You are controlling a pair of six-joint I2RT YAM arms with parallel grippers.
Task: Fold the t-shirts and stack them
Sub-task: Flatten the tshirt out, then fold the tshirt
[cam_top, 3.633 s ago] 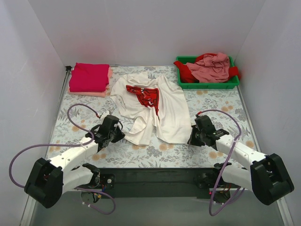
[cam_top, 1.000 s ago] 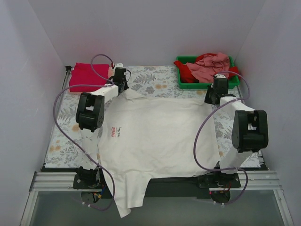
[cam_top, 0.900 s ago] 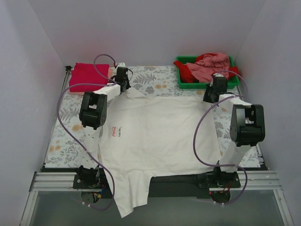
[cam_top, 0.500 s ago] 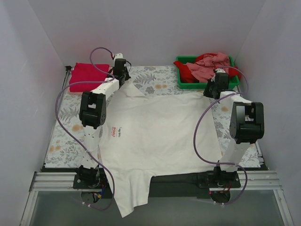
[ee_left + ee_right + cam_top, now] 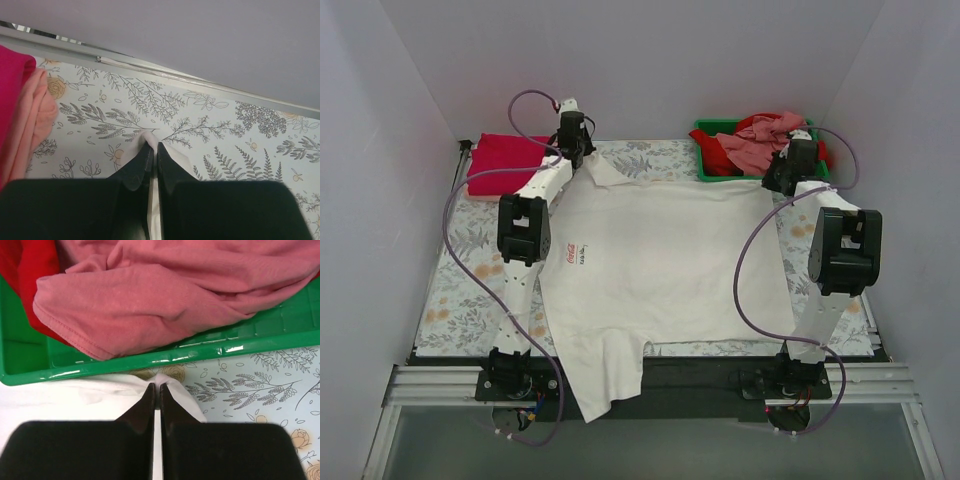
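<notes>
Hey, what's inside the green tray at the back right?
A bunched dusty pink t-shirt lies on a red t-shirt that shows at the left end of the green tray. They cover most of the floor, so anything beneath cannot be seen.

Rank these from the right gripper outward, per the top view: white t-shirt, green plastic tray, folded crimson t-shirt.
1. white t-shirt: pinched by the right gripper.
2. green plastic tray: just beyond, far right.
3. folded crimson t-shirt: far-left corner.

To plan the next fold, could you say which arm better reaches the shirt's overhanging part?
Left, likely: the white t-shirt hangs over the near edge on that arm's side, though the left gripper and right gripper both pinch far corners.
</notes>
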